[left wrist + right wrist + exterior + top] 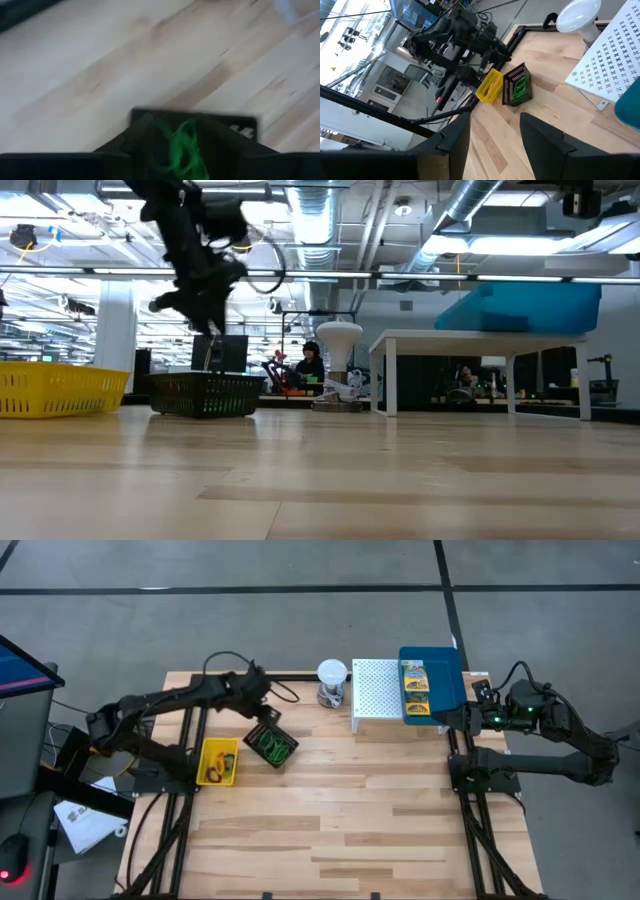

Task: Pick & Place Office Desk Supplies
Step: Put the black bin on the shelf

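The black mesh basket stands on the wooden table toward the left part of its far half. It is rectangular and turned at a slant, so that its long axis runs diagonally to the table's edges, from the far left toward the near right. Green loops lie inside it; the left wrist view shows them as a tangle of thin green bands inside the dark walls.

The yellow bin stands just beside the basket on its left, close to the table's left edge. Its long axis runs roughly from the far edge toward the near edge. Small orange and yellow pieces lie in it, too small to identify.

The blue tray rests on the white perforated stand near the far right corner of the table. Printed yellow-green packets lie in a row along the tray's left side, the row running from far to near.

A white ball-topped object stands at the far edge, just left of the stand.

The left gripper hangs above the far end of the basket, raised clear of it in the low view. Its claw is partly open and holding nothing.

The right gripper is at the right edge, beside the tray's near corner. Its claw is released, with the fingers spread and holding nothing.
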Available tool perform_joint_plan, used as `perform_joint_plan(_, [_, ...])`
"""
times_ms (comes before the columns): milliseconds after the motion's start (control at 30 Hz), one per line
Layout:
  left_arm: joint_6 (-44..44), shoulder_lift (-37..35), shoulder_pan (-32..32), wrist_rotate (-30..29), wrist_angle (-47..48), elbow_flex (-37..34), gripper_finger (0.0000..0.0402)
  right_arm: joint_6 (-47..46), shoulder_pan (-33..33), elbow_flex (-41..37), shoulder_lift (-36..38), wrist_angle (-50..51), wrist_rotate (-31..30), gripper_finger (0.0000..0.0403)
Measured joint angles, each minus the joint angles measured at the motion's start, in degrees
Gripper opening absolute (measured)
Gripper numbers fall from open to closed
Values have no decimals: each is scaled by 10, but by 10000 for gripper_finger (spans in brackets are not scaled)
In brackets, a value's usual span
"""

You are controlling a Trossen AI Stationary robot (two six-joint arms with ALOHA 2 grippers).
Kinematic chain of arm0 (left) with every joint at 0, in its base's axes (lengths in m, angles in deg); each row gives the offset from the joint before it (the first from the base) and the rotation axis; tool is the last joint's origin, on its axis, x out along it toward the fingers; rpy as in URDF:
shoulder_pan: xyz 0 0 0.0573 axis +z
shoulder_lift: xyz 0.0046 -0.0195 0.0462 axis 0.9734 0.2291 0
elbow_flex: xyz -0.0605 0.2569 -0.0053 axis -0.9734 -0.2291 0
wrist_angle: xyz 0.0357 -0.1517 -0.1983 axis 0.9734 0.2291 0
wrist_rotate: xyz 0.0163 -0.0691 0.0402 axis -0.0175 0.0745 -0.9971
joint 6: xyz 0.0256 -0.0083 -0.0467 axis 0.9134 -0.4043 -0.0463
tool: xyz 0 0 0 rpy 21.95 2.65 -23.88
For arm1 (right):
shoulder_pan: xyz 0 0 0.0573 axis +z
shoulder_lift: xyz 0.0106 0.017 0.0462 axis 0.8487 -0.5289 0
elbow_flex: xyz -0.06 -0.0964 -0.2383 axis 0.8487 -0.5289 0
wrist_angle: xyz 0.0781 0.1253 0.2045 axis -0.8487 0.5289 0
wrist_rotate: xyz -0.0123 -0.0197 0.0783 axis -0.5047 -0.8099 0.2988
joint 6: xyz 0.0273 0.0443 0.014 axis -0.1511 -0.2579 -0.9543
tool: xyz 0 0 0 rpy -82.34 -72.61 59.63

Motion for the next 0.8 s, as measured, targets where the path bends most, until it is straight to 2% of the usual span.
perform_joint_plan(133, [30, 0, 54, 13, 39, -13, 152, 1, 0, 0, 0, 0, 0, 168])
perform_joint_plan(300, [62, 6, 101, 22, 55, -20, 141, 1, 0, 0, 0, 2, -1, 168])
perform_joint_plan(500, [127, 66, 96, 40, 92, -21, 130, -8, 0, 0, 0, 11, -2, 168])
perform_joint_plan(800, [144, 119, 77, 53, 77, -21, 131, -19, 0, 0, 0, 15, -2, 168])
